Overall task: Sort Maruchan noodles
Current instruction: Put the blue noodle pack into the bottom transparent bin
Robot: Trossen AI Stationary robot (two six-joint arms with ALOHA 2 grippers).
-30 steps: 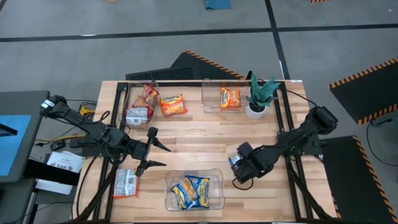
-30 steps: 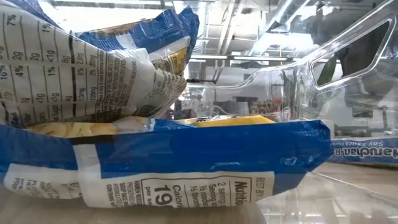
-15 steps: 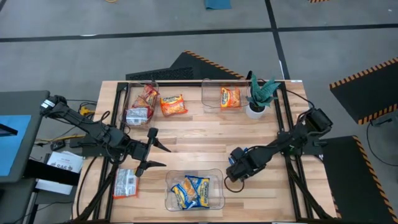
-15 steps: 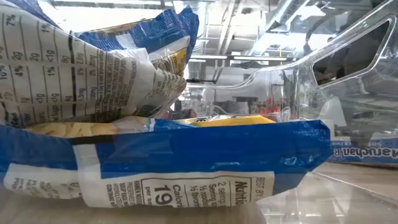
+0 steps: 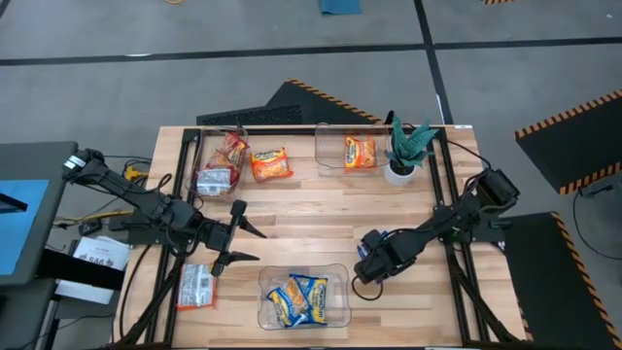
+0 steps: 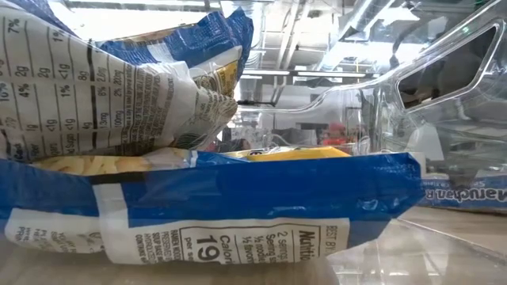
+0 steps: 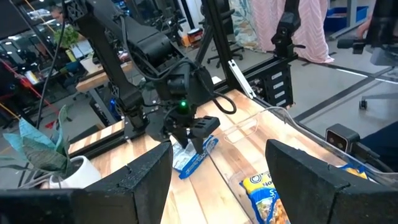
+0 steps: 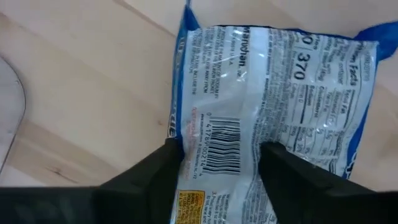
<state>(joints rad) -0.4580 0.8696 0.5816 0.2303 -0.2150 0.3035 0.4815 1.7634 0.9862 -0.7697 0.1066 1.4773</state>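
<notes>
My right gripper [image 5: 373, 264] is closing on a blue-and-white noodle packet [image 7: 194, 152] just right of the near clear bin [image 5: 340, 274]. Two blue-and-yellow packets [image 5: 296, 299] lie in that bin and fill the low view [image 6: 198, 198]. My left gripper [image 5: 239, 233] waits open over the bare table left of centre. An orange packet [image 5: 271, 162] lies flat on the table, and another orange one [image 5: 360, 152] sits in the far clear bin. Red-and-silver packets [image 5: 222, 165] lie in the far-left bin. One more red-and-silver packet [image 5: 196, 287] lies near the left edge. My right gripper has not yet gripped the blue-and-white packet between its two fingers [image 8: 155, 180], which stand on either side of the barcode panel [image 8: 217, 146] on its back. It comes from above, pointing down. The packet lies flat on the table below the fingers.
A potted green plant [image 5: 404, 151] stands at the far right, beside the far bin. Black frame rails [image 5: 457, 194] run along the table's sides. Bare wood lies open in the middle of the table [image 5: 311, 209].
My right gripper has come down to the blue-and-white packet and begun closing on it. The move happened early in the last second, and the gripper is still moving slowly and closing.
</notes>
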